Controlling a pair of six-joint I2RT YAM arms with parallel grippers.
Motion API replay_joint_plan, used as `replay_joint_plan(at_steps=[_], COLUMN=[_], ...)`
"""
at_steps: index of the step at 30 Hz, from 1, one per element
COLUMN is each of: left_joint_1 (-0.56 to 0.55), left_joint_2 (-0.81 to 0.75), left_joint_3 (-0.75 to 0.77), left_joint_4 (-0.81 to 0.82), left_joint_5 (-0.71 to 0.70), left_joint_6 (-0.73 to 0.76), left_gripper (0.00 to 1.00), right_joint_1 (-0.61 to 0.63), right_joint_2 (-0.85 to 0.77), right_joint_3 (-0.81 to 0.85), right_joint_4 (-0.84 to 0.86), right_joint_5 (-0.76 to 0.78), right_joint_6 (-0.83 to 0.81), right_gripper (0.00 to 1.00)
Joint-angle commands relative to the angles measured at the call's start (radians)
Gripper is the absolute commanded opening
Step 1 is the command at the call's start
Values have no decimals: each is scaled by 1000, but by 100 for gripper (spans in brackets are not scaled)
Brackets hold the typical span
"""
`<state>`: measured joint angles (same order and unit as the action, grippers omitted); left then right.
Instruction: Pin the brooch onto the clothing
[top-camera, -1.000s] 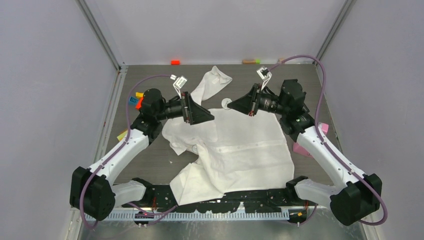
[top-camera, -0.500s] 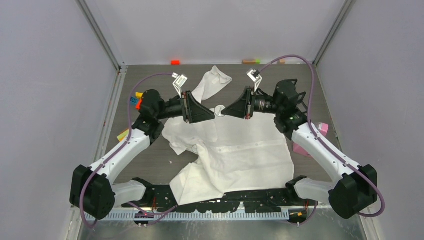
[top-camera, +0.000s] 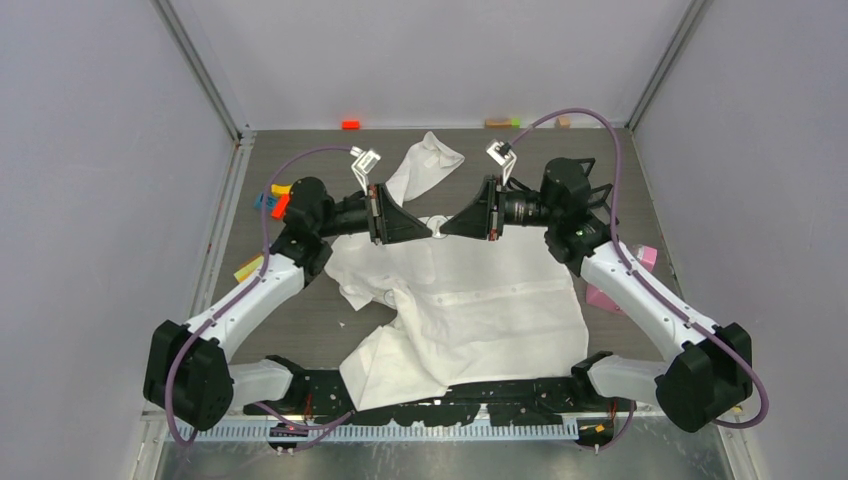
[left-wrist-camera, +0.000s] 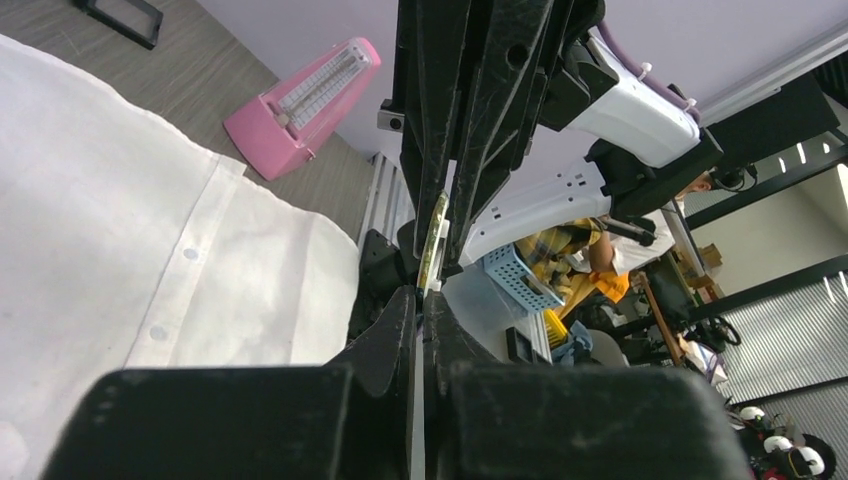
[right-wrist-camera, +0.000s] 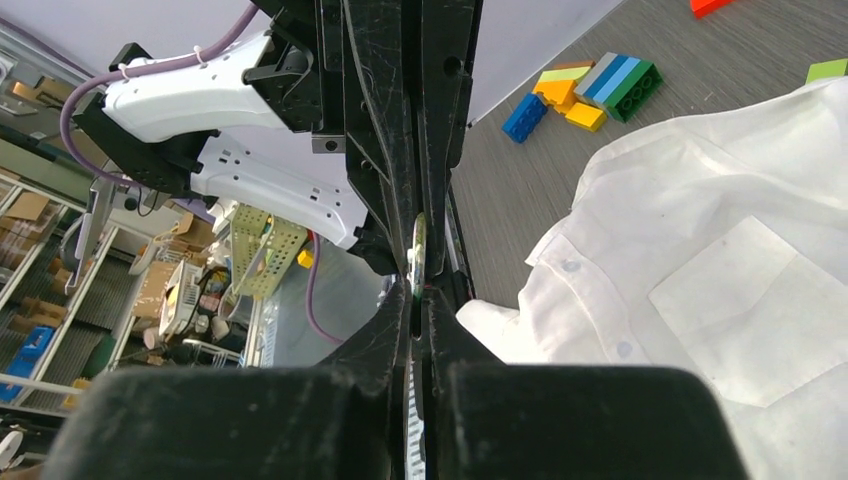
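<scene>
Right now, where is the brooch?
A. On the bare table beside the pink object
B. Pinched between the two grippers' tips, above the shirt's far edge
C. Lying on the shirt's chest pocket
B: in the top view the left gripper and the right gripper stand tip to tip over the far edge of the shirt, and the right wrist view shows the thin brooch edge-on between shut fingers.

shirt (top-camera: 490, 290) white, plain | table (top-camera: 315, 325) dark grey woodgrain | cables (top-camera: 570, 112) purple | wedge (left-wrist-camera: 300, 110) pink

White arms (top-camera: 250, 295) carry black joints (top-camera: 190, 375) and purple cables (top-camera: 575, 112).
</scene>
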<state>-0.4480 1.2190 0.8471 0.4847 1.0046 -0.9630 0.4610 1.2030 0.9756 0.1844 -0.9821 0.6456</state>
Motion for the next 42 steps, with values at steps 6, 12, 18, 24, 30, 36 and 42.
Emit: replay_joint_plan(at_steps=[6,12,18,24,30,36,42], left_joint_1=[-4,-6,-56,-98,-101,-101,-101], left_joint_2=[-3,23,104,144,138,142,143], left_joint_3=[79,216,302,325,310,306,305], left_joint_4=[-155,-763,-1100,-1176,-1142,-1136,-1134], left_joint_5=[54,115,146,154,164,176,185], left_joint_6=[144,564,835,905,893,891,890], left_gripper=[0,0,0,0,0,0,0], right_joint_1=[-3,-34,-29,25,78,116,131], right_joint_2=[-15,-2,45,100,143,152,174], right_joint_3=[85,115,175,189,203,201,203], right_joint_4=[-188,-314,-537,-646,-718,-710,-693], right_joint_5=[-42,-77,-126,-104,-88,-95,-96], right_joint_6=[-133,-189,-305,-368,-428,-430,-424], right_gripper=[60,59,49,37,35,36,30])
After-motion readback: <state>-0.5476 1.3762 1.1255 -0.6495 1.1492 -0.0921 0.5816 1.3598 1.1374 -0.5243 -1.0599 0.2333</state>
